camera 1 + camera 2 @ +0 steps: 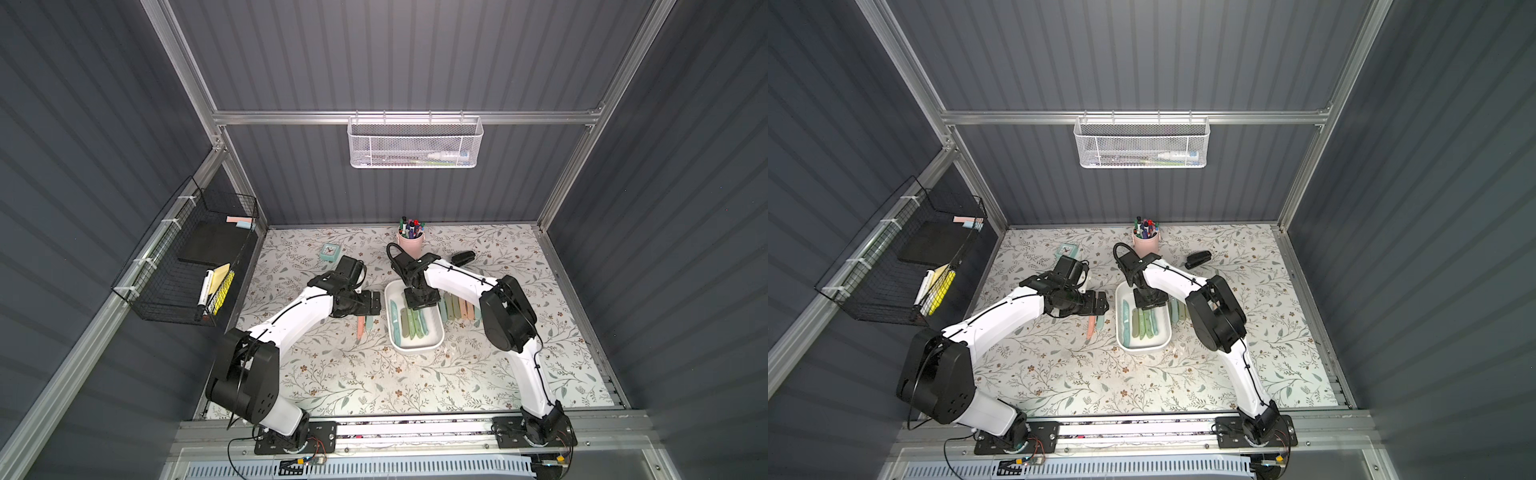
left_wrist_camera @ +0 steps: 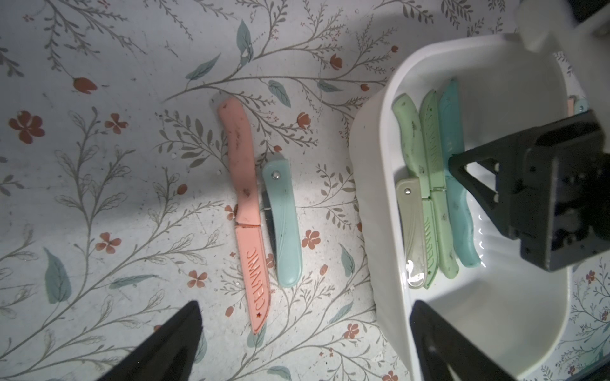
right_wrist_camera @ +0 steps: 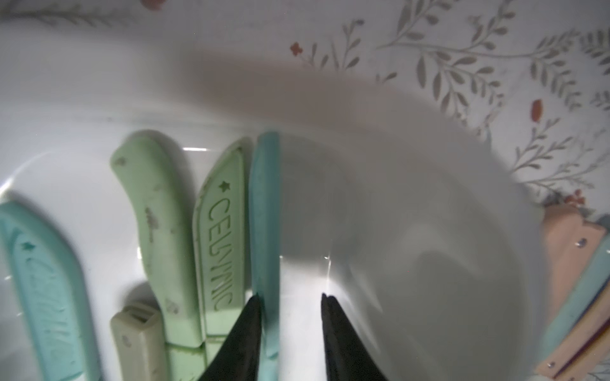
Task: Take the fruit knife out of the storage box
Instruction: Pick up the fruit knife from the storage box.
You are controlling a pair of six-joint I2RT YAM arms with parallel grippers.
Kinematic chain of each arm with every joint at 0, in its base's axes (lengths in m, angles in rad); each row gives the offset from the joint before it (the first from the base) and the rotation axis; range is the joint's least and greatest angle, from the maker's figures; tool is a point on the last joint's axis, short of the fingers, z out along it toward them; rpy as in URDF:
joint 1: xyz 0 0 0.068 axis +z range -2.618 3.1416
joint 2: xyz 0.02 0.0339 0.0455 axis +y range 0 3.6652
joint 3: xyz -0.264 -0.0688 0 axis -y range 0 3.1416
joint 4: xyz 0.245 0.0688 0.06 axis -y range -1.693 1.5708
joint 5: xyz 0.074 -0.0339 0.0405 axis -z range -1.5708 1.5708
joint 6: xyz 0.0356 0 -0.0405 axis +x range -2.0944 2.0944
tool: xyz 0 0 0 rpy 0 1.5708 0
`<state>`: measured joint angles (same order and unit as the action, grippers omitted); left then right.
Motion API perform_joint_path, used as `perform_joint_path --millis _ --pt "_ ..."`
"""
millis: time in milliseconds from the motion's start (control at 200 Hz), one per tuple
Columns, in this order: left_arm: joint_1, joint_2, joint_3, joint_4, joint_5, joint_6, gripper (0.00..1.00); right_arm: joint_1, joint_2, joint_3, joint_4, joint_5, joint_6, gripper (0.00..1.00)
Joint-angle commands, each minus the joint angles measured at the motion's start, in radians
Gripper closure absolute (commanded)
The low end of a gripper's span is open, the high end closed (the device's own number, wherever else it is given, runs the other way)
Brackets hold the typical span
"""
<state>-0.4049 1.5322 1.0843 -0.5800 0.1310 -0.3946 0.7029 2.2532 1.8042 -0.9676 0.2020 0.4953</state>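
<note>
**Right hand in the box, left hand over the desk.** The right hand (image 3: 290, 297) is lowered into the storage box (image 1: 417, 348). Its fingers are a little apart and stand either side of the teal fruit knife (image 3: 264, 214), which stands on edge. One finger touches the knife and the other stands clear, so nothing is clamped. The fruit knife lies inside the box, next to the green knives (image 3: 155, 214), a grey folded knife (image 3: 138, 339) and a second teal knife (image 3: 43, 280). The left hand (image 2: 305, 305) hangs above the desk (image 2: 99, 165), fingers spread wide and empty. Below it a pink knife (image 2: 242, 171) and a folded teal knife (image 2: 284, 224) lie side by side near the box. A row of knives (image 1: 457, 309) lies on the desk to the box's right.
</note>
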Motion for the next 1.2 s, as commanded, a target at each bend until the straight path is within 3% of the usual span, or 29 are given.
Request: perform_joint_path --millis 0,405,780,961,1116,1196 --pt "-0.004 0.011 0.009 -0.014 -0.001 0.015 0.01 -0.008 0.019 0.019 -0.010 -0.010 -0.020 0.68" --pt "-0.005 0.013 0.011 -0.018 -0.006 0.016 0.01 -0.011 0.016 0.022 0.003 -0.041 -0.019 0.89" --pt "-0.005 0.019 0.017 -0.020 -0.004 0.016 0.00 -0.013 -0.145 -0.020 0.029 -0.080 -0.022 0.93" --pt "-0.004 0.019 0.017 -0.023 -0.004 0.020 0.01 -0.066 -0.342 -0.143 0.130 -0.210 -0.042 0.96" --pt "-0.005 0.015 0.016 -0.022 -0.005 0.022 0.01 -0.209 -0.522 -0.322 0.247 -0.430 -0.069 0.97" --pt "-0.005 0.018 0.016 -0.019 -0.002 0.020 0.01 -0.289 -0.592 -0.404 0.278 -0.478 -0.117 1.00"
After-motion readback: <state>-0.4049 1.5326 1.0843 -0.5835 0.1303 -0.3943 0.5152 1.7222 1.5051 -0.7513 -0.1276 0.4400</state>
